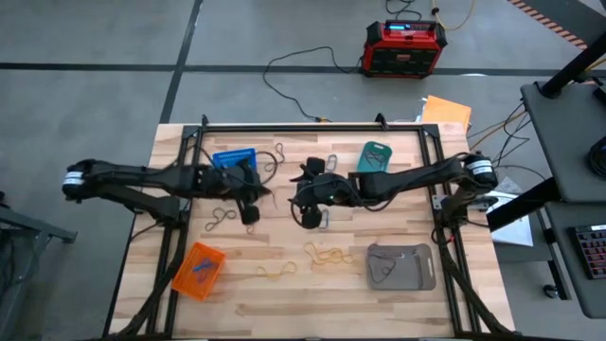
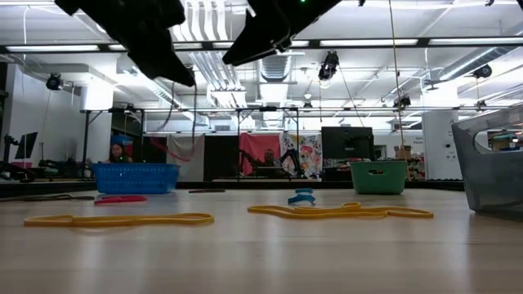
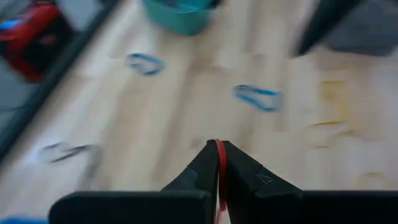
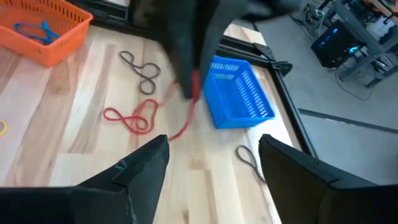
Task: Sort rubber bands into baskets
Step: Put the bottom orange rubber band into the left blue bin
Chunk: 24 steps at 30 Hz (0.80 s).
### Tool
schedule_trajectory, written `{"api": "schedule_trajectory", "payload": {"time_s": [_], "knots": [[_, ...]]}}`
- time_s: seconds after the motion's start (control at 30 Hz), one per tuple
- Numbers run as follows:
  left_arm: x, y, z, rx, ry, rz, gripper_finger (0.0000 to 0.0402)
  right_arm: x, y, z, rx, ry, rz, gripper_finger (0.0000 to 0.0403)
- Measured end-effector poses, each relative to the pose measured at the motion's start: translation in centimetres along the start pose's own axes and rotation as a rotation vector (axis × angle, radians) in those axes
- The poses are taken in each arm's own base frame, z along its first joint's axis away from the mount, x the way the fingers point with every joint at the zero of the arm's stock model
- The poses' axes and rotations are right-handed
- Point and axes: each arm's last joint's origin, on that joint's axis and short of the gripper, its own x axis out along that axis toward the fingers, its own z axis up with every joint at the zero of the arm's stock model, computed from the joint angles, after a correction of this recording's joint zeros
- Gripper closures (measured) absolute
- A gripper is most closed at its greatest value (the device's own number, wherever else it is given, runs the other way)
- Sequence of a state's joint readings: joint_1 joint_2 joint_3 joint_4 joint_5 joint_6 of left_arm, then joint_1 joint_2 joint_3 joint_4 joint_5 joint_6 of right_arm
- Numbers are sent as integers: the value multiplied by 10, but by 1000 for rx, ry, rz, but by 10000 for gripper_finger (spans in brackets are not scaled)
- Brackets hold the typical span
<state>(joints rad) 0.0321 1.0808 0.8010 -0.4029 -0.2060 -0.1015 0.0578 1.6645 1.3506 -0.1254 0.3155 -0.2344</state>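
My left gripper (image 1: 251,210) is above the table's middle left, near the blue basket (image 1: 234,159), and is shut on a red-brown rubber band (image 3: 219,155). My right gripper (image 4: 211,162) is open and empty, raised over the table's middle (image 1: 311,210), facing the left gripper (image 4: 193,37). Loose bands lie flat on the wood: another red-brown one (image 4: 134,117), grey ones (image 4: 142,68), blue ones (image 3: 258,96) and yellow ones (image 1: 327,254). The teal basket (image 1: 375,156) stands at the far right, the orange basket (image 1: 199,270) at the near left and the grey basket (image 1: 401,265) at the near right. My left gripper pinches the red-brown band between its two shut fingertips (image 3: 205,163); a short loop (image 3: 219,148) stands out past the tips. The gripper is well above the table, and the rest of the band (image 4: 186,115) hangs slack below the fingers. Whether its lower end touches the wood, I cannot tell.
A black frame (image 1: 312,125) runs along the table's far edge and down both sides. The orange basket holds blue bands (image 4: 34,29). A red-and-black box (image 1: 404,47) with cables stands on the floor beyond the table. People show in the room behind (image 2: 117,153).
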Motion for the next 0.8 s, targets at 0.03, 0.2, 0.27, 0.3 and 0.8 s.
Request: {"api": "schedule_trajectory", "payload": {"time_s": [0.03, 0.2, 0.27, 0.3, 0.8], "knots": [[-4, 5, 1, 1, 12, 43, 402, -2, -1, 0, 0, 3, 0, 154], [-19, 36, 6, -30, 116, 294, 402, -5, -1, 0, 10, 9, 3, 147], [-21, 50, 5, -61, 161, 365, 402, -4, -1, -1, 19, 13, 4, 147], [-21, 58, 4, -79, 175, 396, 402, -4, 0, -3, 19, 21, 6, 148], [-7, 111, -25, -254, 401, 485, 401, -1, 4, -18, 51, 86, 18, 148]]}}
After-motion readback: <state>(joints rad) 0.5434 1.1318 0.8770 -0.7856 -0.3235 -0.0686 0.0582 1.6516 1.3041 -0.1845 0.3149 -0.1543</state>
